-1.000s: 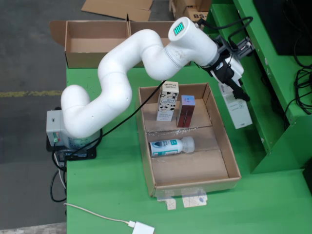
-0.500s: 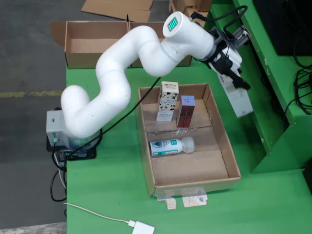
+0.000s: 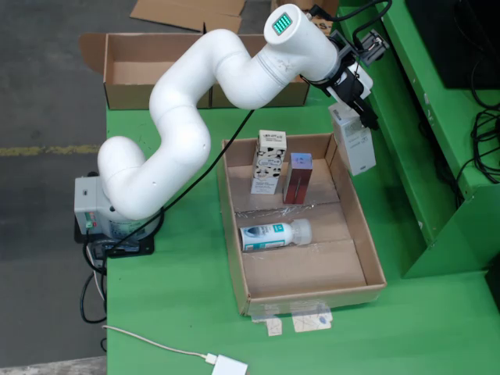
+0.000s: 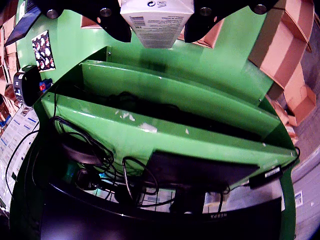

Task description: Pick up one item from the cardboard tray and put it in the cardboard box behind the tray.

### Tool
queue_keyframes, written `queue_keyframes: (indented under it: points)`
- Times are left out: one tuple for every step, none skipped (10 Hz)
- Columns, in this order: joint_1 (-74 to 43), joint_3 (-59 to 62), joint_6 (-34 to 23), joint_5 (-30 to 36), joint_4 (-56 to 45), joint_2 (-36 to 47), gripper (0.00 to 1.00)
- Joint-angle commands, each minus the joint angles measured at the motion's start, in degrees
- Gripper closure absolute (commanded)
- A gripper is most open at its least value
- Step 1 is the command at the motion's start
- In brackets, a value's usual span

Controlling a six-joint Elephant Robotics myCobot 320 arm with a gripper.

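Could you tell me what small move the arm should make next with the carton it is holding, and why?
Probably carry it further toward the cardboard box at the table's back edge. The gripper is shut on the white carton, which hangs above the tray's right rim, not yet over the box, so releasing now would miss it.

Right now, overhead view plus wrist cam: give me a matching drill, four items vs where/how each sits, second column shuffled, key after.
Items
1. white carton
2. cow-print carton
3. red box
4. white bottle

States
A. lying on its side in the tray, nearer the camera than the upright items
B. upright in the tray, left of the two upright items
C. off the table, clamped in the gripper
D. upright in the tray, right of the two upright items

Pairs: 1-C, 2-B, 3-D, 4-A
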Motion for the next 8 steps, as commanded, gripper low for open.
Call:
queue_keyframes:
  points:
    - [8.04, 1.66, -2.68, 1.84, -14.09, 8.09, 1.0]
    - [13.47, 1.66, -3.43, 2.19, -22.71, 11.81, 1.0]
    - [13.47, 1.66, -3.43, 2.19, -22.71, 11.81, 1.0]
    - [16.86, 1.66, -3.32, 1.72, -26.46, 13.37, 1.0]
    - [20.25, 1.66, -3.07, 1.0, -29.23, 14.86, 1.0]
    - [20.25, 1.66, -3.07, 1.0, -29.23, 14.86, 1.0]
    - [23.93, 1.66, -2.52, 0.06, -32.83, 16.87, 1.0]
    - [23.93, 1.66, -2.52, 0.06, -32.83, 16.87, 1.0]
